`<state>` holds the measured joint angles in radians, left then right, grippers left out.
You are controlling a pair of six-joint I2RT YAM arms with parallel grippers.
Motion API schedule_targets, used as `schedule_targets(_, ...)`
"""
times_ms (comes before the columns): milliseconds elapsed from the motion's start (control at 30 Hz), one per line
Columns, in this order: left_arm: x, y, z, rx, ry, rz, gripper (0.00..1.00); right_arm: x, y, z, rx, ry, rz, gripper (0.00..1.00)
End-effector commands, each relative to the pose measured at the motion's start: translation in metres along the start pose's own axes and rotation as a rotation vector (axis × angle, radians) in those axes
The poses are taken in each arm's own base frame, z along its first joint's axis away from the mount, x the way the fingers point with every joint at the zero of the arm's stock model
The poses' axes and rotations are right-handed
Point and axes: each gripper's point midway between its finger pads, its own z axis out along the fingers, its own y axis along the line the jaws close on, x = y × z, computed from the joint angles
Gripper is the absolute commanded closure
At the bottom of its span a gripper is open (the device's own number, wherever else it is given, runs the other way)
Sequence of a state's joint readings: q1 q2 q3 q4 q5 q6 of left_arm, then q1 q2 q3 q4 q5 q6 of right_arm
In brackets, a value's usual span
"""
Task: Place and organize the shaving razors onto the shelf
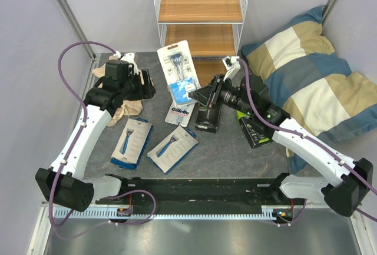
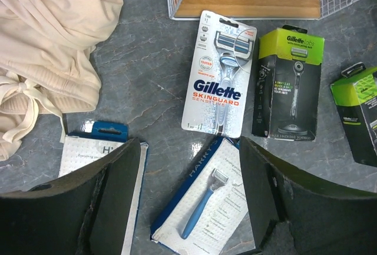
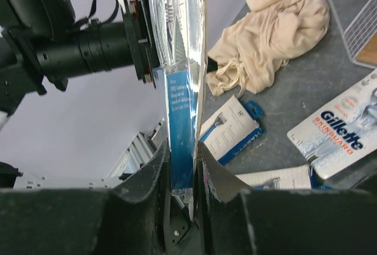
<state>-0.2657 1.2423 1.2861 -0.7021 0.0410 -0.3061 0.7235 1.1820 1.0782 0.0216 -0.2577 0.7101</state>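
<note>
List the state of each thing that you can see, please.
left gripper: open, empty
right gripper: shut on held blister card
held blister card: lifted, upright
Gillette card: flat on table
white packs: flat on table
black-and-green boxes: lying on table
shelf: visible boards hold no packs
cloth: crumpled

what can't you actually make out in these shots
Top external: the lowest board of the shelf, partly hidden behind the blister card raised in the right end effector.
Right wrist: that card shows edge-on, so its front is unreadable.
Left wrist: a white pack, half covered by a finger of the left end effector.
Left wrist: a black-and-green box, cut off by the right edge.
</note>
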Motion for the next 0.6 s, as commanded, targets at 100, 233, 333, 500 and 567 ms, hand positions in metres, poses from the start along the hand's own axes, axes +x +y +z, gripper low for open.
schedule_targets(100,-0.005,-0.001,-0.006,0.015,-0.028,0.053,0.25,-0.073,0.023,0.012,-0.023,-0.129,-0.072,0.87)
schedule_targets(233,-0.003,-0.002,-0.005,0.021,-0.021,0.053,0.26,-0.097,0.014,0.026,0.004,-0.139,-0.071,0.87)
schedule_targets(333,-0.001,-0.001,-0.003,0.019,-0.014,0.055,0.26,-0.121,0.017,0.034,-0.001,-0.165,-0.078,0.87)
schedule_targets(500,0.002,-0.006,-0.002,0.049,0.0,0.056,0.27,-0.159,0.025,0.041,-0.019,-0.224,-0.084,0.87)
schedule_targets(567,0.001,-0.006,-0.002,0.049,-0.004,0.059,0.27,-0.173,0.023,0.046,-0.017,-0.243,-0.084,0.87)
